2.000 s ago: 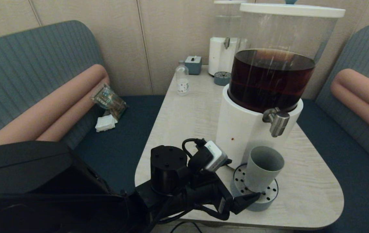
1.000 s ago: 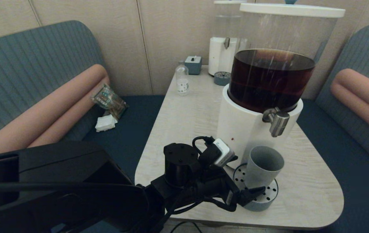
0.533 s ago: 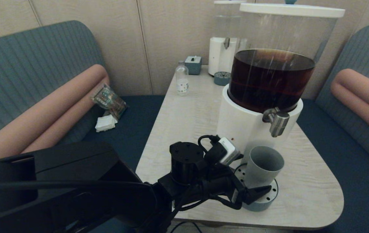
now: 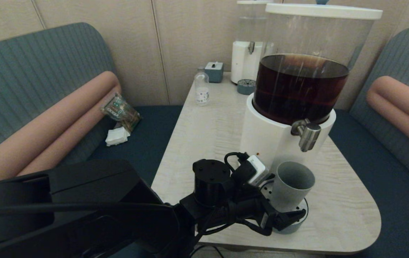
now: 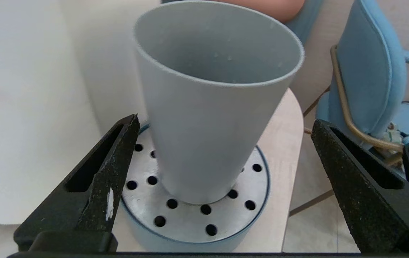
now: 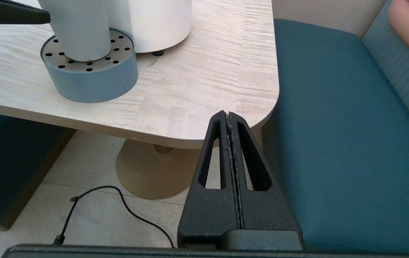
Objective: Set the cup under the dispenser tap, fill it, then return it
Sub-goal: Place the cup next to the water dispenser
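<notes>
The grey-green cup (image 4: pixel 291 186) stands upright on a round perforated drip tray (image 4: pixel 300 212), just below and in front of the steel dispenser tap (image 4: pixel 308 135) of the big dispenser of dark brown drink (image 4: pixel 299 89). My left gripper (image 4: pixel 284 212) is open and low at the tray. In the left wrist view its fingers (image 5: pixel 118 150) stand wide apart on either side of the cup (image 5: pixel 208 118), not touching it. The inner wall that shows has a few small droplets on it. My right gripper (image 6: pixel 228 114) is shut on nothing, low beside the table's near right corner, out of the head view.
The white base (image 4: pixel 265 143) of the dispenser is close behind the cup. At the far end of the table (image 4: pixel 204 132) stand a clear glass bottle (image 4: pixel 201 89), a small blue-grey box (image 4: pixel 214 71) and a second dispenser (image 4: pixel 249 53). Bench seats flank the table.
My left arm has moved forward and to the right, bringing the open fingers around the cup's lower part. The cup and the tray have stayed put.
</notes>
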